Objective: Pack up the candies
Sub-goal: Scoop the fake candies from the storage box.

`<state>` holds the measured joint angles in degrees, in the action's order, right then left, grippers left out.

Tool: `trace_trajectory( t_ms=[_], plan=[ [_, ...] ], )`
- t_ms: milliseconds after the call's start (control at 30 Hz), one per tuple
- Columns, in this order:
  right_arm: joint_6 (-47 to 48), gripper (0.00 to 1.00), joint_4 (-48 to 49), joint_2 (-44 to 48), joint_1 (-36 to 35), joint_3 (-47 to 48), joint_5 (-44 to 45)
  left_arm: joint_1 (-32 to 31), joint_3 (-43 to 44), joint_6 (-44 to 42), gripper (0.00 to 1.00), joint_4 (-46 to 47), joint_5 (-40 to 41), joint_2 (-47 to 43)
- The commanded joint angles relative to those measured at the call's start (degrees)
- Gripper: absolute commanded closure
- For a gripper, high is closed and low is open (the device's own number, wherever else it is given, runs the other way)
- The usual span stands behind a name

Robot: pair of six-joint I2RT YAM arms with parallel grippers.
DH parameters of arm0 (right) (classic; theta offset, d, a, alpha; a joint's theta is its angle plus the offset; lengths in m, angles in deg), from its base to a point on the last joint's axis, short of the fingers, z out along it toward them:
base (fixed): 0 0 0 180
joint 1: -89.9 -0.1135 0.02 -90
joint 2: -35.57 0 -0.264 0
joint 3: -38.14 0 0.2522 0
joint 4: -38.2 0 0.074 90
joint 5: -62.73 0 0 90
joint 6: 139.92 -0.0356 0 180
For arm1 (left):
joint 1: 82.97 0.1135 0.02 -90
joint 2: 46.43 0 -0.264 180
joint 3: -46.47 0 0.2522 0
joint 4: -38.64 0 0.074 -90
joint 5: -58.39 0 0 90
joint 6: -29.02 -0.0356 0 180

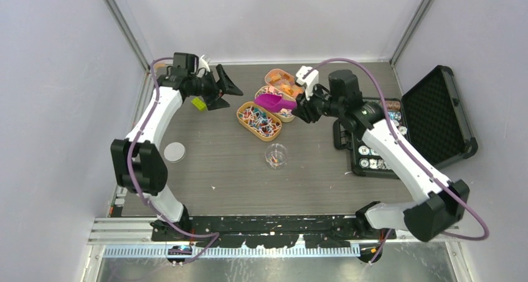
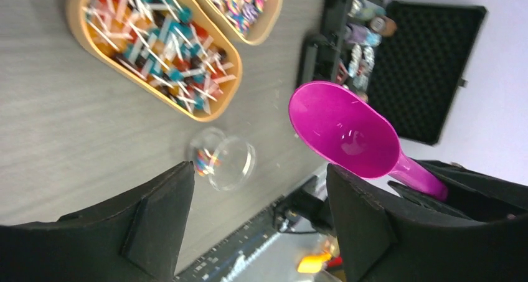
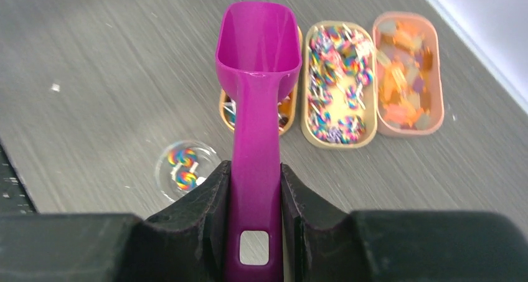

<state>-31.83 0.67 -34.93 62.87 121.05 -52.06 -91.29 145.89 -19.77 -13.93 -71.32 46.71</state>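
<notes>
The candies (image 1: 258, 120) fill an orange oval tray (image 1: 238, 114) at mid-table; the left wrist view shows them as a heap of lollipops on white sticks (image 2: 155, 45). My right gripper (image 1: 297, 109) is shut on the handle of the magenta scoop (image 1: 274, 102), whose empty bowl hangs over the trays. In the right wrist view the scoop's handle (image 3: 255, 139) sits clamped between my right gripper's (image 3: 255, 176) jaws. A clear round cup (image 1: 276, 155) holding two swirl lollipops (image 3: 180, 169) stands nearer the arms. My left gripper (image 1: 224, 89) is open and empty at the back left, apart from the scoop (image 2: 342, 129).
Two more trays of sweets (image 3: 339, 83) (image 3: 405, 70) lie behind the first. An open black case (image 1: 436, 114) with poker chips (image 1: 373, 160) occupies the right side. A round lid (image 1: 175, 151) lies at the left, and a yellow-green object (image 1: 198, 104) sits under the left arm.
</notes>
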Motion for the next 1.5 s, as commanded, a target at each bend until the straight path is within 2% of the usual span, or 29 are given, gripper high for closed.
trace_trajectory(
  t_ms=[0,267,433,567,967,1167,1467],
  plan=[
    [4.1,1.0,-14.1,-7.4,0.2,9.5,11.0,0.3,6.1,-5.5,0.23,-0.3,8.1,6.3],
    [11.5,1.0,-22.1,-18.5,0.1,18.9,22.4,0.2,17.2,-3.9,0.37,9.2,10.3,19.7],
    [13.7,1.0,-26.4,-25.5,0.2,26.3,24.6,0.1,22.6,-0.4,0.46,13.8,9.0,28.2],
    [14.8,1.0,-28.1,-29.8,0.1,30.4,27.4,-0.7,26.5,1.0,0.5,14.5,8.0,34.1],
    [16.3,1.0,-29.1,-37.8,-0.3,36.0,27.1,-2.1,35.2,3.4,0.56,14.4,5.9,46.2],
    [16.9,1.0,-30.0,-40.6,-0.9,38.1,25.9,-2.5,34.8,4.5,0.58,15.0,3.7,48.0],
    [18.1,1.0,-24.3,-40.0,-0.3,31.7,18.0,-3.3,31.8,6.4,0.59,17.6,1.7,48.7]
  ],
)
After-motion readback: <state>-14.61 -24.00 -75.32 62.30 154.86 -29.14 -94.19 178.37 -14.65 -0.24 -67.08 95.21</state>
